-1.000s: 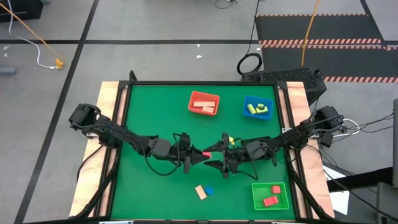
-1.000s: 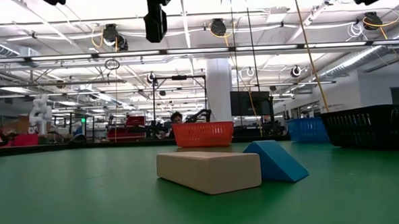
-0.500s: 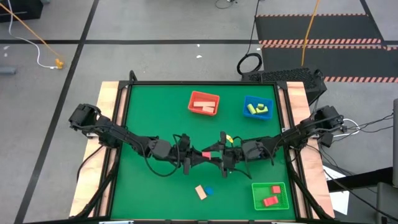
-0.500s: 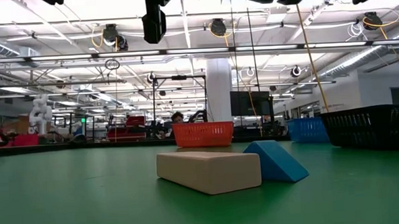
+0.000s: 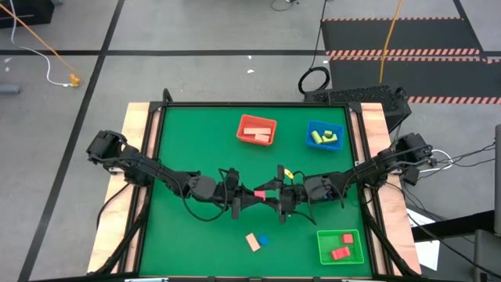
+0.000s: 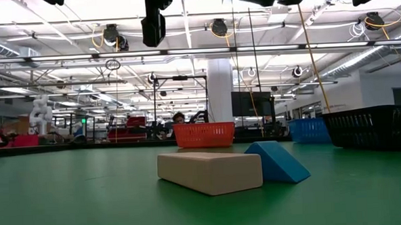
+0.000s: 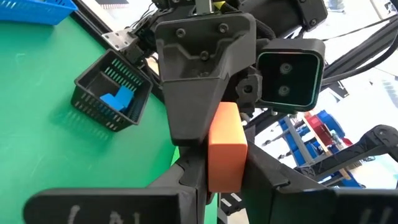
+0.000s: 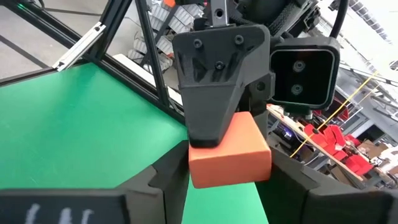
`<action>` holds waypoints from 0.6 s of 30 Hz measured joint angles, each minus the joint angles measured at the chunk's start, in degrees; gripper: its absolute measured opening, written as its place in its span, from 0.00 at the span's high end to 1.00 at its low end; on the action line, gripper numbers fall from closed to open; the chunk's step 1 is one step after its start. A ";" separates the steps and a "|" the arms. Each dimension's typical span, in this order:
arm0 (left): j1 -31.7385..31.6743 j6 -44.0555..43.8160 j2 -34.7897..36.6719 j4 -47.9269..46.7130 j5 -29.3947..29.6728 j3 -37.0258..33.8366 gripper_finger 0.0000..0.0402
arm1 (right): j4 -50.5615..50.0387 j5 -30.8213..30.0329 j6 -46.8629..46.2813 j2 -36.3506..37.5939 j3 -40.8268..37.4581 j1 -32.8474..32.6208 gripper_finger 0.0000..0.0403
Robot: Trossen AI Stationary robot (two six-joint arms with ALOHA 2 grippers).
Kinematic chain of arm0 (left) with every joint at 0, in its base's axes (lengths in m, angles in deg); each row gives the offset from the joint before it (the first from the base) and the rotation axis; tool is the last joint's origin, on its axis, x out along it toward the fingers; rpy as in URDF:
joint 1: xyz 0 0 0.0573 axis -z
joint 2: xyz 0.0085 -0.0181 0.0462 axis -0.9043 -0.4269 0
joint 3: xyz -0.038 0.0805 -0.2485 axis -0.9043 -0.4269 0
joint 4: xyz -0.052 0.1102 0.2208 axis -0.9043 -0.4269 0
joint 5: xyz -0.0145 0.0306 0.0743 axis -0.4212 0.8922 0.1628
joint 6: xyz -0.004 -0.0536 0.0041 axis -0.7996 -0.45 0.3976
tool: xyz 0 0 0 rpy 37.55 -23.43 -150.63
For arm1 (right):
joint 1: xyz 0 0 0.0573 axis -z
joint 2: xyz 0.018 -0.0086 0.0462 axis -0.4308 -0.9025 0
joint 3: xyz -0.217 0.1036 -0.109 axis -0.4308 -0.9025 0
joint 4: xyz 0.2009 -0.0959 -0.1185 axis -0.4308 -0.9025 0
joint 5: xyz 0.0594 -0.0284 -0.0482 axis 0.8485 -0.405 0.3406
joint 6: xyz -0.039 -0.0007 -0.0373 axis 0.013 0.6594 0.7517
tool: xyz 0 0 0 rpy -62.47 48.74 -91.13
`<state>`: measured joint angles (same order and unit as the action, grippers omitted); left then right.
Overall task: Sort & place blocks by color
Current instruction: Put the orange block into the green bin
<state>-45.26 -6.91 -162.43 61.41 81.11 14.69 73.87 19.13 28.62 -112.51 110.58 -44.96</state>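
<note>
Mid-air handover at table centre: left gripper [image 5: 249,193] clamping red block [image 5: 259,193], right gripper [image 5: 271,195] closing on its other end. Next: releasing left, carrying toward green tray at 4 o'clock.

I'm seeing a red block [image 5: 261,193] hanging above the middle of the table, pinched at both ends. Near the front edge, a pale wooden bar [image 5: 252,242] is lying flat, just beside a small blue wedge [image 5: 263,240]. Other blocks are sitting in trays: pale and red bars [image 5: 257,131], yellow-green pieces [image 5: 323,138], and red pieces [image 5: 340,252].
</note>
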 joint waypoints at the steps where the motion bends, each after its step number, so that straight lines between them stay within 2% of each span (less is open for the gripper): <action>1: 0.00 -0.05 0.00 -0.06 0.02 0.00 0.83 | 0.06 0.00 0.00 0.00 0.00 0.00 0.60; 13: 0.00 -0.86 0.07 -1.23 0.13 0.00 0.83 | 1.03 0.14 0.04 0.00 -0.02 -0.02 0.60; 18: 0.00 -0.99 0.07 -1.06 0.12 0.00 0.83 | 1.32 0.09 0.11 0.00 -0.02 -0.02 0.69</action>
<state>-45.26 -7.90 -162.36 60.36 81.23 14.69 75.20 19.22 28.73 -112.51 110.56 -44.98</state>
